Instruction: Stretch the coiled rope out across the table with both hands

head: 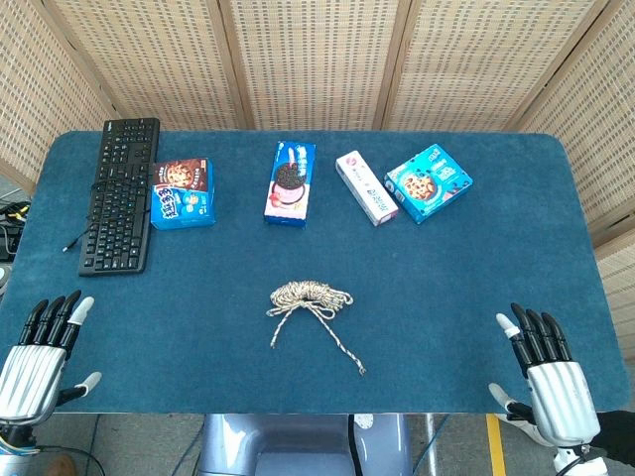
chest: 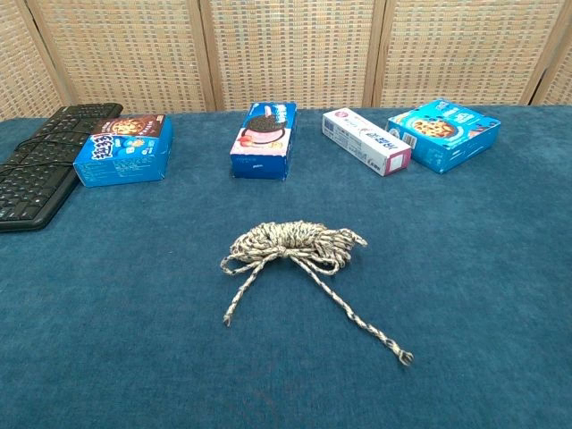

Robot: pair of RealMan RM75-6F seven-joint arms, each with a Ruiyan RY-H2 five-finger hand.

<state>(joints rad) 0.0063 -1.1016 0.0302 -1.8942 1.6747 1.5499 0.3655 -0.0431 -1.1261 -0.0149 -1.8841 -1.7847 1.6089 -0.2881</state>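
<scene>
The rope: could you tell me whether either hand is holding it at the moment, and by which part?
Nothing is held. The rope lies coiled mid-table, and the left hand and right hand are open at the near edge, well apart from it.

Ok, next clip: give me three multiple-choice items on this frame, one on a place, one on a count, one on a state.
1. Where does the rope lie?
A. on the keyboard
B. mid-table, nearer the front edge than the boxes
C. in the right hand

2. How many boxes stand in the row behind it?
A. two
B. four
C. six

3. What state are the hands in?
A. both open, holding nothing
B. both gripping the rope
C. left holding a box

Answers: 1 B, the coil sits on bare cloth in front of the boxes. 2 B, four packages beside the keyboard. 3 A, the left hand and right hand rest at the front corners, apart from the rope.
</scene>
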